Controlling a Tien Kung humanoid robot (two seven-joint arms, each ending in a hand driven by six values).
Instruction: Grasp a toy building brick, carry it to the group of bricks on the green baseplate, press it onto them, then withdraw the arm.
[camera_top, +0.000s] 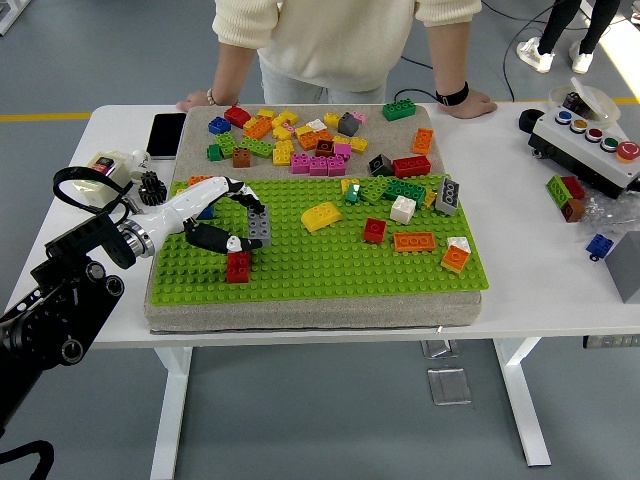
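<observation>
Person (345, 40) at frame top cut off above chest. Left arm (50, 310) runs off lower-left edge. Control box (590, 150) cropped at right.

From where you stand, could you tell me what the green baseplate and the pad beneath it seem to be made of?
Green baseplate: likely hard moulded plastic, given its even studs and flat uniform colour. Beige pad beneath: seemingly foam or felt-like fabric, with a matte, speckled, soft-edged side.

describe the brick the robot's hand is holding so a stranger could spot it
Find the green baseplate and go to its left side, where the left hand reaches in. The grey brick sits in its fingers, just above a red brick; it's the only grey one there.
</observation>
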